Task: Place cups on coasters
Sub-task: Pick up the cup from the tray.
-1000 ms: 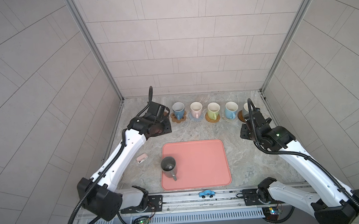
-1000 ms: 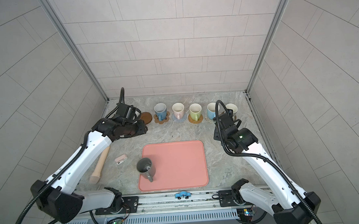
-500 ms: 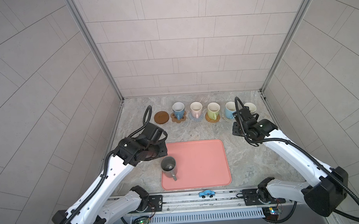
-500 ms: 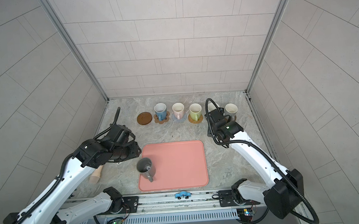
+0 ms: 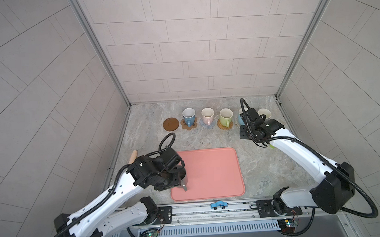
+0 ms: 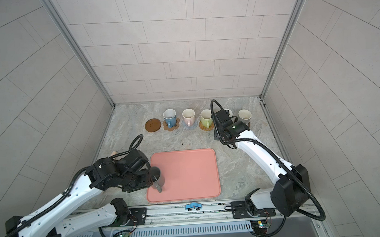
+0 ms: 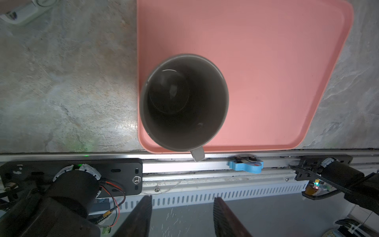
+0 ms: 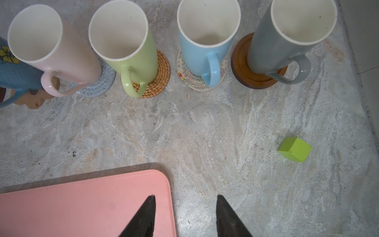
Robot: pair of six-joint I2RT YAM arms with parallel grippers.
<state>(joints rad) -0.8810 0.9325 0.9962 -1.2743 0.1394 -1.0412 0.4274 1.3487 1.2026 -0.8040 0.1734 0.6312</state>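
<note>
Dark grey mug (image 7: 184, 102) is seen upright at the pink tray's (image 7: 266, 51) corner, away from the empty wooden coaster (image 5: 170, 124). Left hand (image 7: 182, 197) is held near it, fingers (image 7: 139, 217) parted, empty; a clipped rim could tip it.

Left arm (image 5: 112, 194) reaches in from lower left, left gripper (image 7: 182, 198) jaws apart, gripping nothing; right arm (image 5: 297, 149) stretched toward centre right, right gripper (image 8: 186, 196) also parted, gripping nothing.
</note>
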